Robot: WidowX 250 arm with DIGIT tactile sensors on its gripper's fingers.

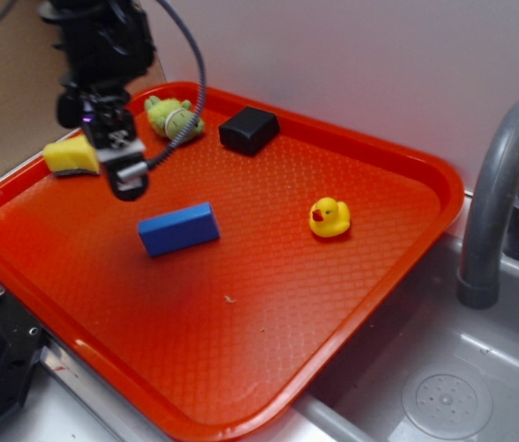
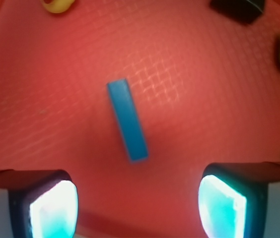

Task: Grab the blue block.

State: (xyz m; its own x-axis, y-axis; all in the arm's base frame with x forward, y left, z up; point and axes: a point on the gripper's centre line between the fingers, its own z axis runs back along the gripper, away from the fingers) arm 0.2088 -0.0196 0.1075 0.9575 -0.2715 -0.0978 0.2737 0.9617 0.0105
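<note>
The gripper (image 2: 135, 203) hangs above the red tray (image 1: 351, 304), jaws spread wide and empty. The blue block (image 2: 127, 119) lies flat mid-tray, just ahead of the fingers (image 2: 53, 210). Nothing is grasped yet; descent and closing remain.

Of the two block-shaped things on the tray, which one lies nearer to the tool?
The blue block. It lies mid-tray just beside the tool, while the black block sits farther off near the tray's back rim.

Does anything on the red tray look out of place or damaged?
Nothing stands out. The matte blue rectangular block lies flat on the red plastic tray, undamaged, with only a tiny pale speck near it.
</note>
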